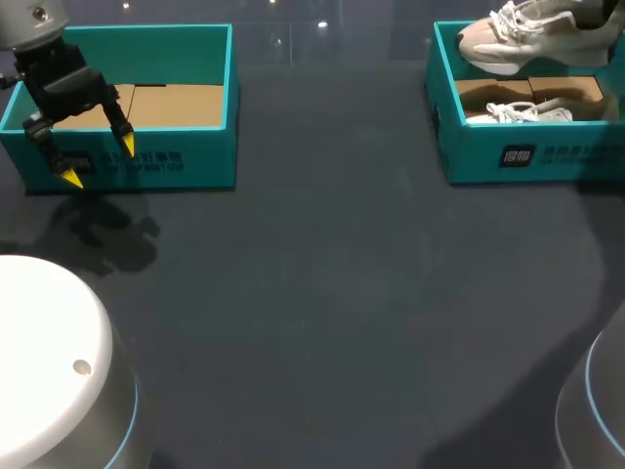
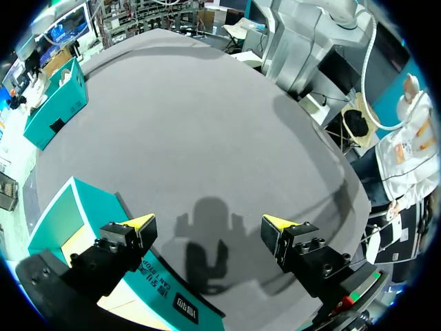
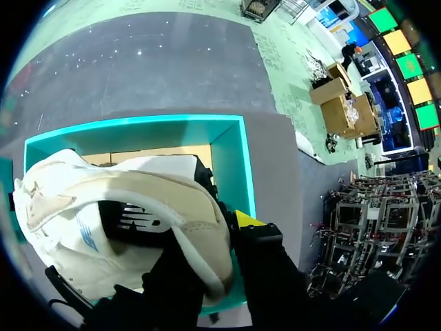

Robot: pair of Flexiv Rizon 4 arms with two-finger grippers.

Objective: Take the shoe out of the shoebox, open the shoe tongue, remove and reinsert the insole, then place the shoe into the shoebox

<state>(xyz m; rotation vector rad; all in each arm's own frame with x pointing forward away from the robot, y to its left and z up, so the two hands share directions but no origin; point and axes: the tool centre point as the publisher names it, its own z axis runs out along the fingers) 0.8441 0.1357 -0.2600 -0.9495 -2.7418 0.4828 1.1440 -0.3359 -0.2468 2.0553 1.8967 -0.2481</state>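
The right gripper [image 3: 222, 238] is clamped on the shoe [image 1: 527, 39], which it holds just above the shoebox [image 1: 532, 156] (evidently to clear its walls). The left gripper [image 1: 99, 162] hangs wide open over the other box [image 1: 186, 161], presumably ready for the tongue.

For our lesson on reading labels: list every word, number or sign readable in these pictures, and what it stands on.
On the left shoebox, front wall: dark print, too blurred to read.
On the right shoebox, front wall: a white sign and dark print, too blurred to read.
On the lifted shoe, side: a logo mark, no legible words.
Nothing can be quoted with confidence.
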